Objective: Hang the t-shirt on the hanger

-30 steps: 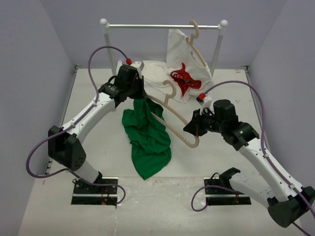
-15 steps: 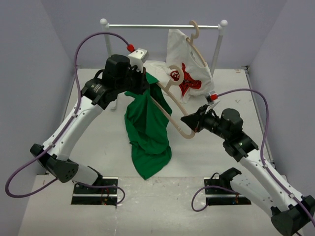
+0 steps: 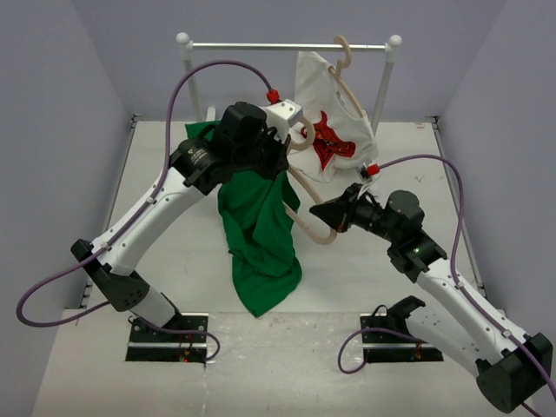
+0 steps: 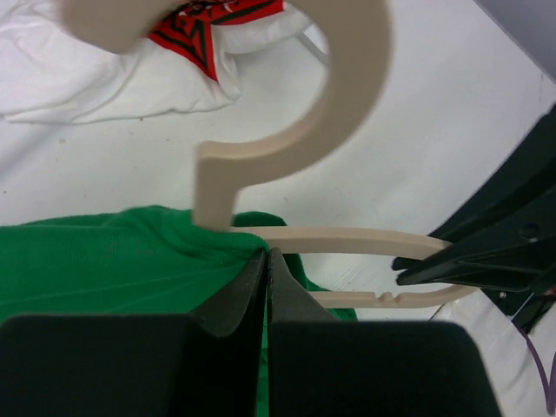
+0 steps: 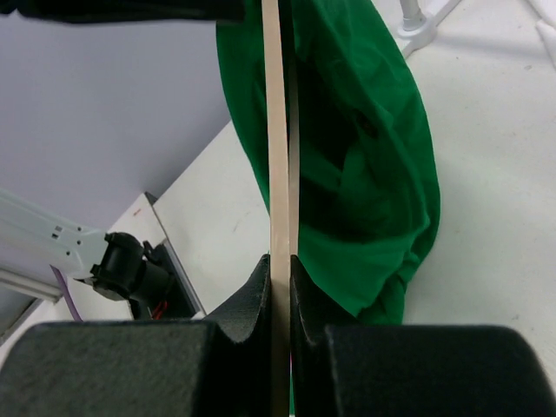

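Observation:
The green t-shirt (image 3: pixel 259 234) hangs in the air from my left gripper (image 3: pixel 276 165), its hem trailing on the table. My left gripper (image 4: pixel 266 254) is shut on the shirt's collar edge (image 4: pixel 104 261), right beside the neck of the pale wooden hanger (image 4: pixel 347 130). The hanger (image 3: pixel 306 217) runs from there to my right gripper (image 3: pixel 323 211), which is shut on its end. In the right wrist view my gripper (image 5: pixel 280 261) clamps the hanger (image 5: pixel 276 130) edge-on, with the shirt (image 5: pixel 365 174) draped on its far part.
A clothes rail (image 3: pixel 287 46) stands at the back. A white t-shirt with a red print (image 3: pixel 328 113) hangs from it on another hanger, its lower part lying on the table. Both arm bases sit at the near edge.
My left arm has lifted and swung right with the shirt collar, toward the hanger's hook. My right gripper has moved left and up, tilting the hanger more steeply.

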`<control>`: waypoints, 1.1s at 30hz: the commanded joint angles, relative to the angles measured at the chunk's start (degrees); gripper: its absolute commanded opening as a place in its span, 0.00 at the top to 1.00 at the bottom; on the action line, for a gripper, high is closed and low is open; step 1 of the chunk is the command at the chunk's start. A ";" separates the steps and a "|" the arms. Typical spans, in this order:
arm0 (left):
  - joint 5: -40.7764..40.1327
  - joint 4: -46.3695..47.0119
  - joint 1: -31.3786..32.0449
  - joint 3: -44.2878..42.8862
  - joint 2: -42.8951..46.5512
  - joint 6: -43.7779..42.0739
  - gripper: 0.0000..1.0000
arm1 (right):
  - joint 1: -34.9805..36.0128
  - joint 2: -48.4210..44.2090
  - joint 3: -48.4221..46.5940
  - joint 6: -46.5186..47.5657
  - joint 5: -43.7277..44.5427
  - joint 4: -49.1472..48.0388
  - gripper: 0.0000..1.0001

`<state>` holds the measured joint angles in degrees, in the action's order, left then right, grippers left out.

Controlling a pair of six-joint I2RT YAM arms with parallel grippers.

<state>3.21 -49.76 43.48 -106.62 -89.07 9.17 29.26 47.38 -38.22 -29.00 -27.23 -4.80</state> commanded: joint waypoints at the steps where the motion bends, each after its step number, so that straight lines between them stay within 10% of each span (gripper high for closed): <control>1: 0.61 -2.31 3.46 -5.18 0.03 -2.27 1.00 | 0.19 2.01 -0.11 -4.05 -1.37 -15.64 1.00; 10: -7.60 -8.50 5.04 -11.21 0.48 -2.14 1.00 | 0.24 0.00 5.42 -7.19 6.37 -29.11 1.00; 18: -27.62 -8.26 4.98 -22.89 2.28 -5.22 0.12 | 0.13 -3.64 12.37 -5.53 7.89 -38.38 1.00; 23: -31.48 6.87 4.41 -12.58 9.70 -15.38 0.00 | -0.26 -4.84 14.77 -3.03 5.77 -41.34 1.00; 27: -14.05 19.53 1.10 -0.02 16.04 -29.46 0.00 | -2.18 -8.90 16.27 0.43 3.64 -41.25 1.00; 33: 19.73 7.18 -6.17 -3.33 15.27 -44.95 0.00 | -9.02 -12.30 16.62 2.91 -5.39 -38.66 1.00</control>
<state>-1.61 -38.00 39.72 -107.54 -72.09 -20.73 24.78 37.89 -21.30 -29.26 -26.46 -37.38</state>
